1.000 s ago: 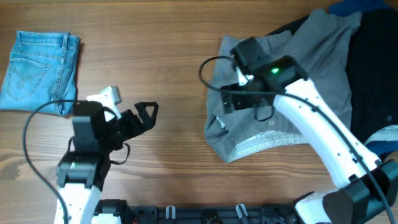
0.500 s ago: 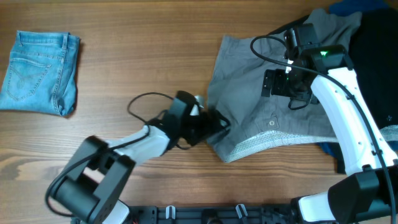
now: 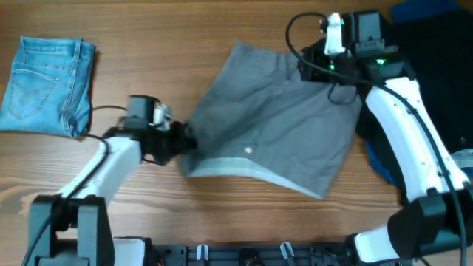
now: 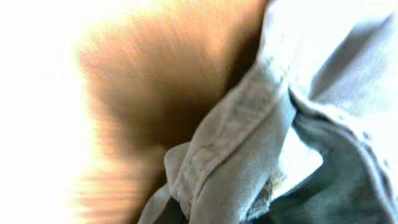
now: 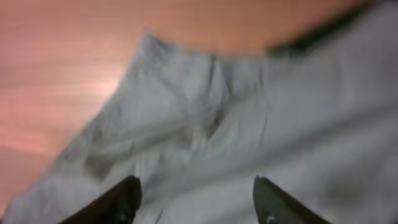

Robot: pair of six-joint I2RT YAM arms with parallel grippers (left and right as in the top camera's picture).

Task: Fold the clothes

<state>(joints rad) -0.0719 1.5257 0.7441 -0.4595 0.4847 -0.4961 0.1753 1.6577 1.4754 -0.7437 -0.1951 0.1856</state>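
Note:
The clothes (image 3: 273, 125), a mid-grey shorts-like garment with a paler hem band (image 3: 244, 171), lie spread across the middle of the table. My left gripper (image 3: 179, 140) sits at the garment's near-left corner, shut on the cloth. In the left wrist view a bunched fold of the clothes (image 4: 249, 143) fills the right side and bottom of the frame right up to the camera and hides the fingers. My right gripper (image 3: 314, 65) hovers at the garment's far-right edge. In the right wrist view its fingers (image 5: 121, 202) stand apart over the blurred grey clothes (image 5: 205, 124), with the gripper (image 5: 196, 199) open.
Folded blue jeans (image 3: 48, 85) lie at the far left. A heap of dark garments (image 3: 443, 81) fills the right side, with blue cloth (image 3: 417, 7) at the back corner and more blue fabric (image 3: 377, 159) by the grey garment's right edge.
The left gripper reached the garment's corner, shut on it and dragged it left, spreading it out. The right gripper moved toward the far edge and its jaws narrowed.

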